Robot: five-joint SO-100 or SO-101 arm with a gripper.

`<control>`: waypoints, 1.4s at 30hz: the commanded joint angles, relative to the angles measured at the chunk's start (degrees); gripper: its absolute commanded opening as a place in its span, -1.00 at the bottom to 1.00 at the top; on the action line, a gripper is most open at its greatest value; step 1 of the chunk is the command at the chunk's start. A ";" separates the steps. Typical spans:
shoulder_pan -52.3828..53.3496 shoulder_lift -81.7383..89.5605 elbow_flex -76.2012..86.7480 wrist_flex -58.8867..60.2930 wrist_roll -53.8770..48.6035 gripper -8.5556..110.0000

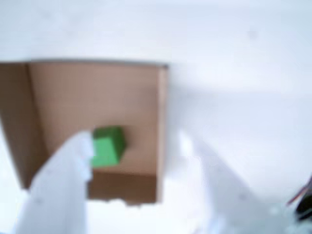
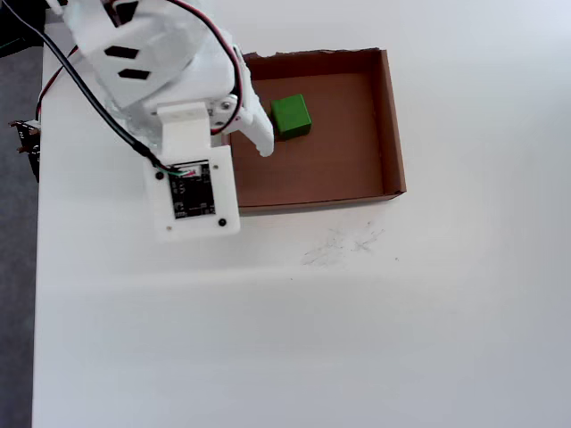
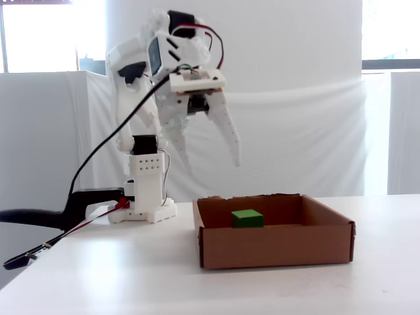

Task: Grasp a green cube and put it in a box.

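**Cube lies in the box, gripper empty above it**

The green cube [image 2: 291,116] sits flat on the floor of the box [image 2: 390,125], toward the far-left part of the tray as the overhead view shows it, apart from every wall. In the fixed view the cube [image 3: 247,218] rests low behind the front wall of the box [image 3: 275,245], and nothing touches it.

The gripper [image 3: 209,159] hangs well above the box with its two white fingers [image 3: 227,134] spread wide and nothing between them. In the wrist view the cube [image 1: 107,146] shows between and beyond the blurred fingers, lying free on the cardboard.

Judged from how things lie, the placing step looks done: the cube is inside and the fingers hold nothing. What seems left is to lift the arm clear and draw it back toward its base [image 3: 146,190] without brushing the low walls. The risk looks small, since the fingertips stand high over the rim.

The table [image 2: 357,339] is plain white and matte, with a faint scuffed mark just in front of the box in the overhead view. Behind the arm, the fixed view shows white cloth draped across the background and bright windows at the upper corners. A black cable [image 3: 98,161] and red wires trail from the arm toward the table's left edge.
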 commanded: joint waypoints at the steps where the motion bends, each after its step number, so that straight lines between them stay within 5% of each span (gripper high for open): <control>1: 4.57 5.80 -1.32 0.26 -4.66 -0.49; 16: 15.47 29.71 27.16 -8.61 -13.27 -0.60; 29: 19.25 58.80 54.23 -1.14 -20.39 -0.62; 42: 21.27 63.81 60.73 3.69 -23.03 -0.62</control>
